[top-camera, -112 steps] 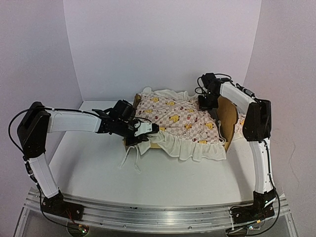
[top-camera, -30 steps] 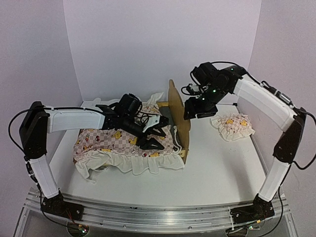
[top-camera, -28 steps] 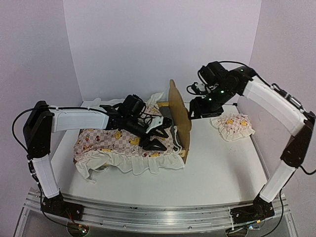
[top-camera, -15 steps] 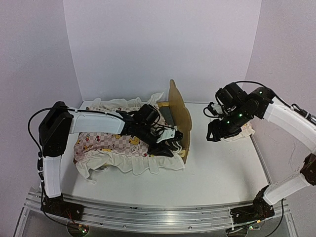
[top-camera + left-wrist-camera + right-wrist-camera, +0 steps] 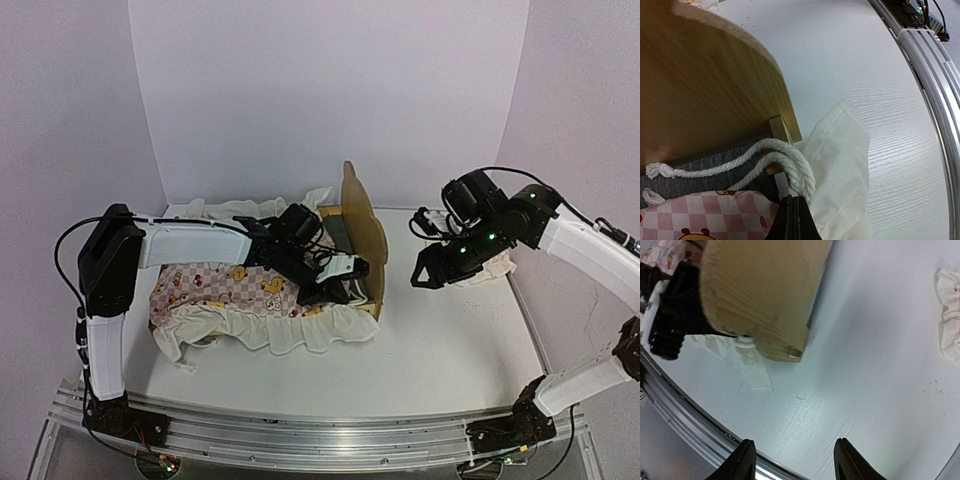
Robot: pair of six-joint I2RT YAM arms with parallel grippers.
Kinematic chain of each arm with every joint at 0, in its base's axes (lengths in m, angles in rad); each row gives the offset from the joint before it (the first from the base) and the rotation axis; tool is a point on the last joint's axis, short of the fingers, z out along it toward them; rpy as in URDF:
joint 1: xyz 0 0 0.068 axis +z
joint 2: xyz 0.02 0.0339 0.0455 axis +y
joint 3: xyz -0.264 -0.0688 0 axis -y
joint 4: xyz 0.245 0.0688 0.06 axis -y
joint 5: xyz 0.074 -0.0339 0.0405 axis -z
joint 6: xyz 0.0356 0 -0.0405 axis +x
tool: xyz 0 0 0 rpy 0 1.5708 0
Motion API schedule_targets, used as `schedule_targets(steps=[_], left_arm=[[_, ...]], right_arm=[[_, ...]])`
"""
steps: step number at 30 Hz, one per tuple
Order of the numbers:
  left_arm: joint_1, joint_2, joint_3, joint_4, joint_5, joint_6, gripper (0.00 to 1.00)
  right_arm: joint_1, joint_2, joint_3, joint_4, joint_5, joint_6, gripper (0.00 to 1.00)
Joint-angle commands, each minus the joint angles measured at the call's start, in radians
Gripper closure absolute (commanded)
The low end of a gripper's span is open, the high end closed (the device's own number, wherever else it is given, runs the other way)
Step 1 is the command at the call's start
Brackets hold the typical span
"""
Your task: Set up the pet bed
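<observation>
Bed [image 5: 361, 232] sits left of centre on the desk [image 5: 440, 345], headboard upright at its right end. The quilt [image 5: 215, 285] is draped over the frame, its ruffle hanging off the near side.

Changes over the last second:
- Left claw [image 5: 793, 218] was spread above the quilt. It has now dropped to the bed's near corner by the headboard and closed, tips pressed flat together.
- The tips meet at the bottom of the cord [image 5: 774, 159] loop, against the ruffle. Whether cord or cloth is pinched, cannot tell.
- Right claw [image 5: 797, 466] has left the back of the headboard and swung right toward the pillow [image 5: 951, 315]. Its fingers are apart and empty over bare desk.

Reading: the quilt looks laid. The left arm is probably tidying or tugging at the corner, and the right is likely going for the same corner, with the pillow not yet on the bed.

Count: one bed, one quilt, one pillow, one cord with two knotted ends, two claws.
</observation>
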Motion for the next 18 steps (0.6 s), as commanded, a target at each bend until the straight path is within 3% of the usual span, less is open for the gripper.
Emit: schedule_targets(steps=[1,7,12,18], left_arm=[[0.102,-0.114,0.063,-0.113,0.059,0.029,1.0],[0.2,-0.22,0.01,-0.241,0.138,0.209,1.0],[0.285,-0.287,-0.053,-0.306,0.201,0.346,1.0],[0.404,-0.304,-0.108,-0.349,0.279,0.468,1.0]], right_arm=[[0.045,-0.078,-0.038,0.161,-0.194,-0.106,0.48],[0.181,-0.13,-0.123,0.438,-0.165,-0.253,0.51],[0.245,0.003,-0.033,0.449,-0.127,-0.323,0.53],[0.256,0.175,0.07,0.45,0.056,-0.356,0.62]])
